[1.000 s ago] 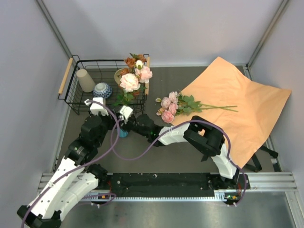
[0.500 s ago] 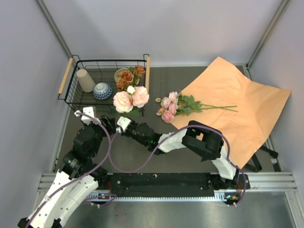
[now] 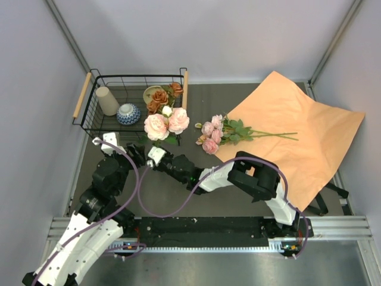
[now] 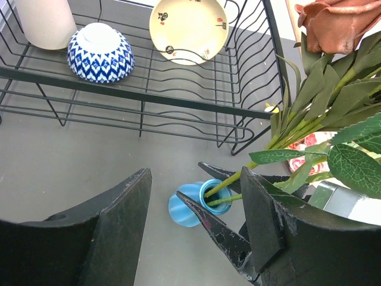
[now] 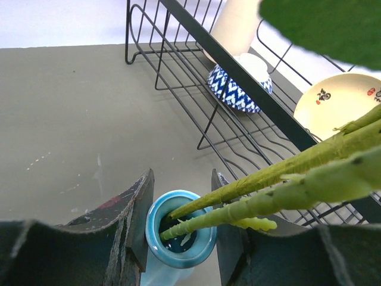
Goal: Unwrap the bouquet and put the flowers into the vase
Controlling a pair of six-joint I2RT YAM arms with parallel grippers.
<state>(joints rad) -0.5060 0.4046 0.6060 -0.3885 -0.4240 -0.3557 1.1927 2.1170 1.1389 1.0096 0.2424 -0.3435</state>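
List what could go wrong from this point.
1. The stems lean steeply out of the small vase. If the right gripper, jaws at its neck, lets go, the large blooms may tip it.
2. The neck looks nearly filled, so the flowers on the paper may not fit.

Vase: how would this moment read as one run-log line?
vase: stems in | right pincer: shut on vase neck | left pincer: open, empty | other flowers: lying at paper edge
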